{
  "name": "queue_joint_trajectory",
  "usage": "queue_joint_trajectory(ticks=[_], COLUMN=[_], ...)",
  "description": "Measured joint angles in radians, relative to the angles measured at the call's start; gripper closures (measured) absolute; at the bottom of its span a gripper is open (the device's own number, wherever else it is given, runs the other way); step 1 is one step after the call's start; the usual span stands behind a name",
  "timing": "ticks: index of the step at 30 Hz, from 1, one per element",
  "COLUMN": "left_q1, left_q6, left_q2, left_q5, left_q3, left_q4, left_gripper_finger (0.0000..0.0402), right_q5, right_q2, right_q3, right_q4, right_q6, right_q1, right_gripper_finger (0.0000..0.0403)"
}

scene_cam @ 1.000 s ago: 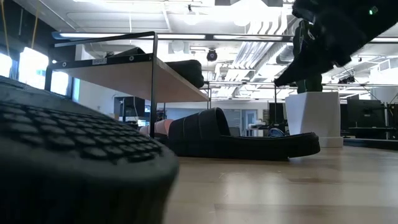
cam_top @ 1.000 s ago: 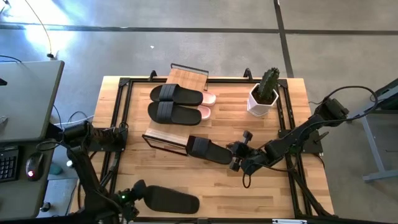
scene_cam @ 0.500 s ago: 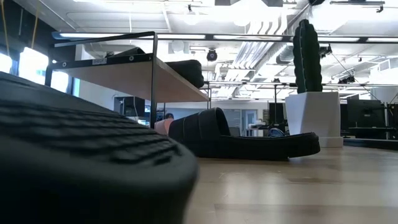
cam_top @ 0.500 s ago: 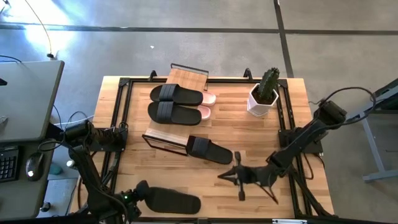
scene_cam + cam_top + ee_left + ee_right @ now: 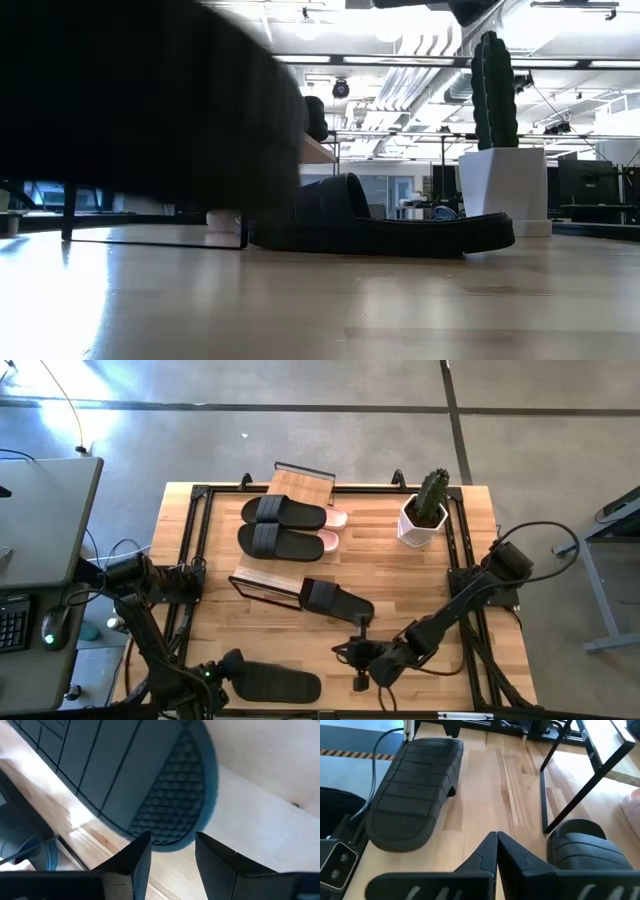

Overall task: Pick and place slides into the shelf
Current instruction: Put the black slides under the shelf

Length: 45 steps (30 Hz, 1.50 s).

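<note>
Two black slides [image 5: 283, 512] [image 5: 278, 541] lie on the top board of the shelf [image 5: 262, 578], with pink slides [image 5: 335, 518] peeking out below them. A third black slide [image 5: 335, 600] [image 5: 585, 850] rests sole down on the table by the shelf's near foot. A fourth black slide [image 5: 270, 682] [image 5: 415, 795] is at the near left, at my left gripper [image 5: 215, 675] [image 5: 172, 850]. My right gripper [image 5: 345, 651] [image 5: 496, 845] is shut and hovers between these two slides, touching nothing. My left gripper has the rounded left end of the black slide [image 5: 167, 837] between its fingertips, coming mostly from above. The treaded sole [image 5: 150, 775] faces the wrist camera. In the low view the slide's other end is tipped up, with bare table showing under it.
A white pot with a cactus [image 5: 422, 520] [image 5: 505, 180] stands at the far right of the table. A black metal frame [image 5: 200, 560] runs along the table's edges. Bare wood [image 5: 300, 640] lies between the shelf and the near edge.
My right gripper has drawn away from the right end of the slide by the shelf and swung toward the near edge and the left, turning to point left. That slide stayed put. My left gripper has come down on the near-left slide's left end, tipping its other end up off the table, which now shows beneath it.
</note>
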Motion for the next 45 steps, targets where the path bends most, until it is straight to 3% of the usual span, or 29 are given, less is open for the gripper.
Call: queue_joint_trajectory(ticks=[11,18,23,35,41,45], left_q1=[-0.01,-0.008,-0.007,-0.007,0.0,0.051], left_q6=[-0.013,-0.039,-0.054,-0.164,-0.206,-0.151], left_q2=[0.0,0.0,0.0,0.0,0.0,-0.011], left_q5=[-0.021,-0.019,-0.02,-0.142,-0.266,-0.244], left_q3=[0.028,0.028,0.028,0.028,0.028,0.027], left_q4=[-0.071,-0.024,-0.023,-0.07,-0.05,0.02], left_gripper_finger=[0.0263,0.0263,0.0263,0.0264,0.0264,0.0264], right_q5=[0.012,-0.142,-0.076,0.1,0.039,0.034], right_q2=[0.001,0.0,0.0,0.0,0.0,0.0], right_q3=[0.007,0.007,0.007,0.007,0.007,0.007], right_q4=[-0.021,0.002,-0.079,-0.002,0.106,0.153], right_q6=[0.012,0.064,0.098,-0.369,-0.532,-0.634], right_q1=[0.0,0.008,0.032,0.053,0.034,0.035], right_gripper_finger=[0.0402,0.0402,0.0402,0.0402,0.0389,0.0343])
